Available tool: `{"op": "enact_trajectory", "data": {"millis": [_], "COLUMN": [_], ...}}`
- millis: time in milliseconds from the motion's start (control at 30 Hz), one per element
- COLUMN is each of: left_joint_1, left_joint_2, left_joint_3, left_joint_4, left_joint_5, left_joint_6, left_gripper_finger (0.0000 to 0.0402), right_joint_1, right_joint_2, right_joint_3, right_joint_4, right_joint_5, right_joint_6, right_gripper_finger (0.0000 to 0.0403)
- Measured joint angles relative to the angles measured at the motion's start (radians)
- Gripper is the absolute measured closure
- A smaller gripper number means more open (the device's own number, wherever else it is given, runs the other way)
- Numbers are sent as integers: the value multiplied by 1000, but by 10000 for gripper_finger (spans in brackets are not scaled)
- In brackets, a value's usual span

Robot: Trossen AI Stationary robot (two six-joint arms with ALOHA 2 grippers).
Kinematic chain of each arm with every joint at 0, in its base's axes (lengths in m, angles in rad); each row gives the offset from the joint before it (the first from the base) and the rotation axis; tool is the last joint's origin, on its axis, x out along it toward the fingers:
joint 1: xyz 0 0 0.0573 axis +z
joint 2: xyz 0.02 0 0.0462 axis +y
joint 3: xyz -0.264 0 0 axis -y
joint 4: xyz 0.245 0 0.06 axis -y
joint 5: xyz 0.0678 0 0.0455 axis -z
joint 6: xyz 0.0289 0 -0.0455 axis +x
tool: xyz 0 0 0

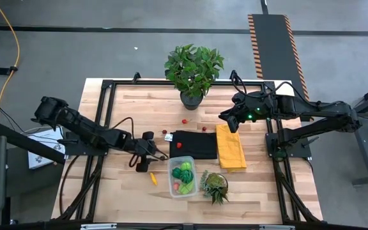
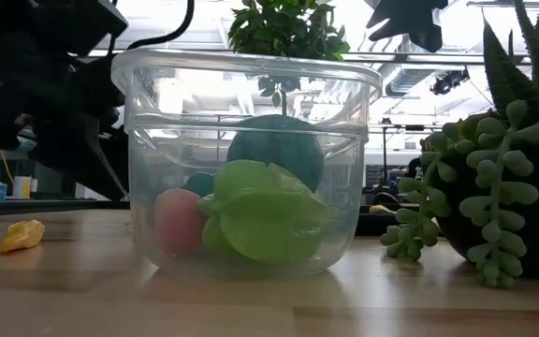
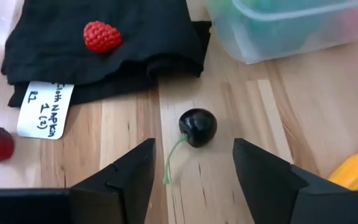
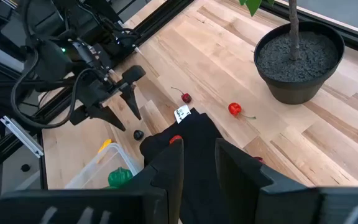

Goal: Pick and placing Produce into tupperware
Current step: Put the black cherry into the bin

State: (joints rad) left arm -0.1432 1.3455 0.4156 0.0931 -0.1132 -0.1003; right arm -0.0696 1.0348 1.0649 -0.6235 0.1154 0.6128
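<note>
One small dark round cherry (image 3: 197, 127) is lying on the wooden surface (image 3: 229, 180) between the released left gripper (image 3: 193, 167) fingers.

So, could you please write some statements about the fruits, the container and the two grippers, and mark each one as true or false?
1. The left gripper is open, with the dark cherry on the wood in front of its fingers. True.
2. The raspberry lies inside the tupperware. False: it lies on the black cloth.
3. The tupperware already holds green pieces. True.
4. The right gripper holds the yellow cloth. False: it hovers near the potted plant, holding nothing.
5. A yellow piece lies on the wood outside the tupperware. True.
</note>
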Motion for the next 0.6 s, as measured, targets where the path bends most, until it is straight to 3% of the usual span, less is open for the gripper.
{"op": "enact_trajectory", "data": {"millis": [267, 600], "left_joint_1": [0, 45], "left_joint_2": [69, 108], "left_joint_3": [0, 0], "left_joint_4": [72, 104], "left_joint_5": [12, 24], "left_joint_6": [32, 71], "left_gripper_finger": [158, 154], "right_joint_1": [0, 0], "right_joint_2": [0, 0], "right_joint_3": [0, 0], "right_joint_4": [0, 0], "right_joint_5": [0, 1], "right_joint_6": [1, 16], "right_gripper_finger": [320, 320]}}
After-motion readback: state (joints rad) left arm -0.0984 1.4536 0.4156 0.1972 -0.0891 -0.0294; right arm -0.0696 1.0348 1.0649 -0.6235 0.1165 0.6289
